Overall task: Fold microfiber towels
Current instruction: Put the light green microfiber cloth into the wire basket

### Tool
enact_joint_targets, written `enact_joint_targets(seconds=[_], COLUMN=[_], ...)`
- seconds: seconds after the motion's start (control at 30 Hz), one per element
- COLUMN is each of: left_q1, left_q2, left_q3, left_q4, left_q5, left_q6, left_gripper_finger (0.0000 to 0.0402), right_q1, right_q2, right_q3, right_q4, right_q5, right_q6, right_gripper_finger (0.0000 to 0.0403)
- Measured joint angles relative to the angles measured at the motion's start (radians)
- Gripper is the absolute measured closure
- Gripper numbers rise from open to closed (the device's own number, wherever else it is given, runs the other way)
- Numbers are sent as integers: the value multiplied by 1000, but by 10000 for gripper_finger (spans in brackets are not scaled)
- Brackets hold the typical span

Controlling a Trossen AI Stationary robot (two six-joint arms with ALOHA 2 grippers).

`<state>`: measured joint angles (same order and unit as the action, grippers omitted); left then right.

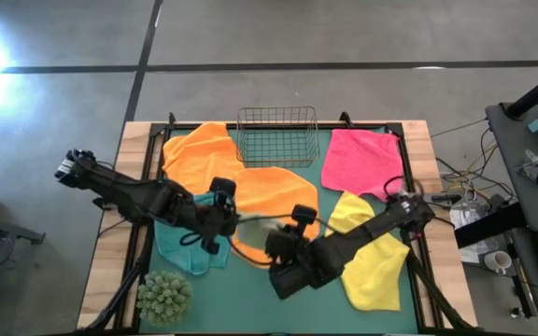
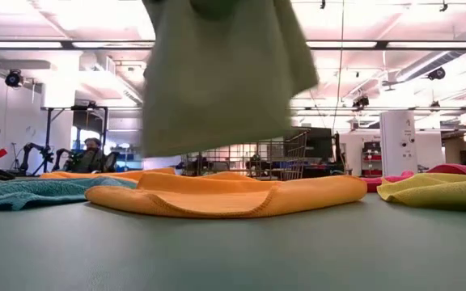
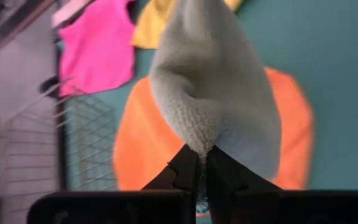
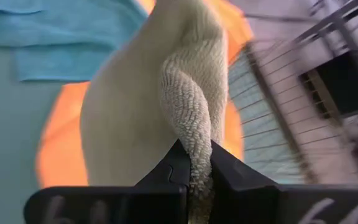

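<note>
Olive-green towel (image 2: 225,73) fuzzy, draped, pinched between both end effectors above table.

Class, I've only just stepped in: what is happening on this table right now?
Both arms hold one pale olive-green towel up off the green mat. The left gripper and the right gripper are each shut on an edge of it, so it hangs above an orange towel. The pink towel, yellow towel and teal towel lie unfolded around the wire basket.
</note>
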<state>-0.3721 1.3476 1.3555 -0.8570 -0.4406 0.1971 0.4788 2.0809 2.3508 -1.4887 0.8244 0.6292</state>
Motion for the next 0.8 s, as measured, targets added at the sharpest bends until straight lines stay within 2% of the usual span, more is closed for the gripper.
enact_joint_targets(seconds=[0.13, 0.4, 0.5, 0.8], left_q1=[71, 247, 322, 519], left_q2=[3, 7, 18, 122], left_q3=[21, 117, 166, 275], left_q4=[0, 85, 135, 173], left_q5=[-51, -95, -97, -93], left_q6=[54, 195, 257, 347], left_gripper_finger=[401, 401, 401, 401], right_q1=[-60, -251, -341, -627], right_q2=[-60, -178, -222, -269], right_q3=[0, -2, -2, -2], right_q4=[-8, -18, 10, 247], right_q5=[41, 13, -43, -348], right_q6=[-112, -376, -471, -853], right_gripper_finger=[392, 392, 392, 392])
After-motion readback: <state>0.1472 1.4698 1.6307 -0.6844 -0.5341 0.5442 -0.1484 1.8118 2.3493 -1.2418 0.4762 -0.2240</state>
